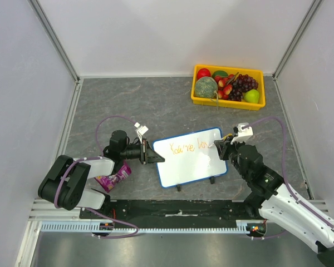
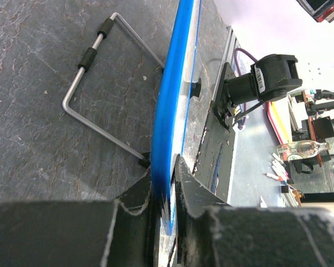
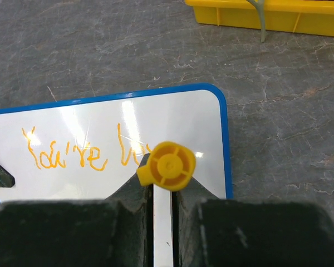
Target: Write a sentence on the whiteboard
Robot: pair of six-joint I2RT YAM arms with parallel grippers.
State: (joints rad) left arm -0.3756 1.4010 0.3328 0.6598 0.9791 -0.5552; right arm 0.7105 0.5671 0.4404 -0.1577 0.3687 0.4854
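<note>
The whiteboard with its blue frame stands tilted on the grey table. Orange lettering on it reads "You're lo..." in one line; it also shows in the right wrist view. My left gripper is shut on the board's left edge, seen edge-on in the left wrist view. My right gripper is shut on a yellow marker, seen end-on, its tip hidden against the board at the end of the lettering.
A yellow tray of toy fruit stands at the back right. A purple packet lies by the left arm's base. The board's wire stand rests on the table behind it. White walls enclose the table.
</note>
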